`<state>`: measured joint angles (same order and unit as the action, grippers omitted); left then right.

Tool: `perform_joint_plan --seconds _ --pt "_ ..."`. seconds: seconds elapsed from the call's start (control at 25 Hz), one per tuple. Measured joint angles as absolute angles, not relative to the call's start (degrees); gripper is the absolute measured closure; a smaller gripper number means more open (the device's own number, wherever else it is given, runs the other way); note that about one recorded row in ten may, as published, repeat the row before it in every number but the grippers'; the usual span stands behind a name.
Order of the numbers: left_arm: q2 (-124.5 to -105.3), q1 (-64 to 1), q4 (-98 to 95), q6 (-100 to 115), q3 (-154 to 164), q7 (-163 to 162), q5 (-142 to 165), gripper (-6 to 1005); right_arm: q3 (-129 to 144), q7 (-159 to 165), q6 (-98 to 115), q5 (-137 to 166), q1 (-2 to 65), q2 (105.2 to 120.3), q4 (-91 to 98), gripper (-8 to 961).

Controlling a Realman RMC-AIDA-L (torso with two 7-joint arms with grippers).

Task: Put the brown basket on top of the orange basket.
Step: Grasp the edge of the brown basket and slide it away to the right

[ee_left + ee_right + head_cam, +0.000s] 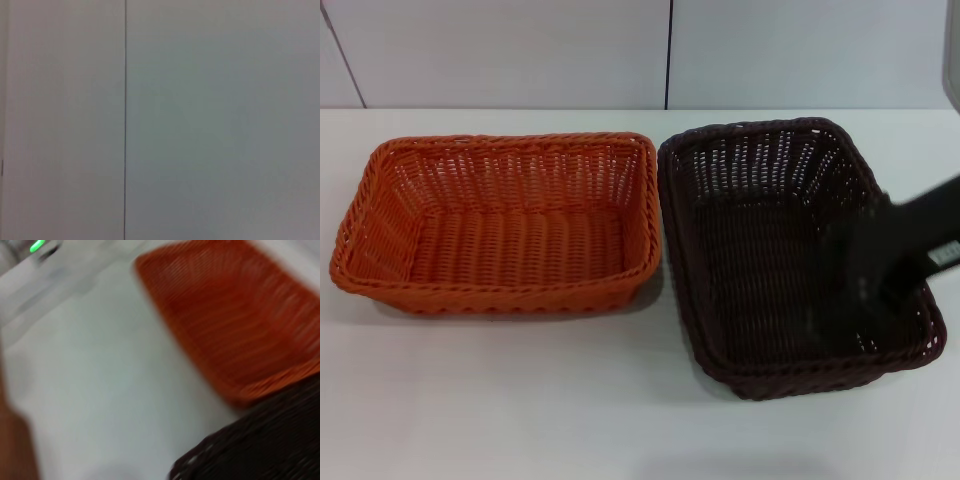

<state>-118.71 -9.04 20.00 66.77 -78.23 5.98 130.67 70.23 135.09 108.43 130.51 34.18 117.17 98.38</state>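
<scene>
The orange basket (500,225) sits on the white table at the left, open side up and empty. The brown basket (780,250) sits right beside it on the right, also empty; their near rims almost touch. My right gripper (880,275) comes in from the right edge and hangs blurred over the brown basket's right side, near its front right rim. The right wrist view shows the orange basket (240,320) and a corner of the brown basket (265,445). My left gripper is out of view; its wrist view shows only a wall.
The white table (520,400) has bare surface in front of both baskets. A pale panelled wall (520,50) stands behind the table.
</scene>
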Motion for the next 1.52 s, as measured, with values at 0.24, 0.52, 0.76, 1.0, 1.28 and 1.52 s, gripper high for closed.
perform_joint_plan --seconds 0.24,0.52,0.76,1.0,1.28,1.52 --pt "-118.75 -9.6 20.0 65.5 -78.2 6.1 129.0 325 69.9 134.4 115.1 131.1 35.2 116.99 97.9 256" --pt "-118.74 -9.8 19.9 65.1 -78.0 5.9 128.9 325 70.2 132.3 115.4 135.5 36.5 117.17 92.9 258" --pt "-118.74 -9.8 19.9 65.1 -78.0 5.9 128.9 325 72.0 130.4 112.4 137.3 38.1 117.63 86.2 257" --pt "-118.74 -9.8 20.0 64.9 -77.3 5.6 128.7 326 74.0 129.8 109.6 141.4 40.1 118.31 80.5 257" --pt "-118.67 -9.7 20.0 64.8 -77.3 5.6 128.8 326 76.9 129.8 106.5 142.0 40.7 118.5 76.4 257" --pt "-118.55 -9.8 19.8 64.8 -77.4 5.8 128.8 328 78.2 130.4 103.8 144.2 40.8 118.85 75.6 258"
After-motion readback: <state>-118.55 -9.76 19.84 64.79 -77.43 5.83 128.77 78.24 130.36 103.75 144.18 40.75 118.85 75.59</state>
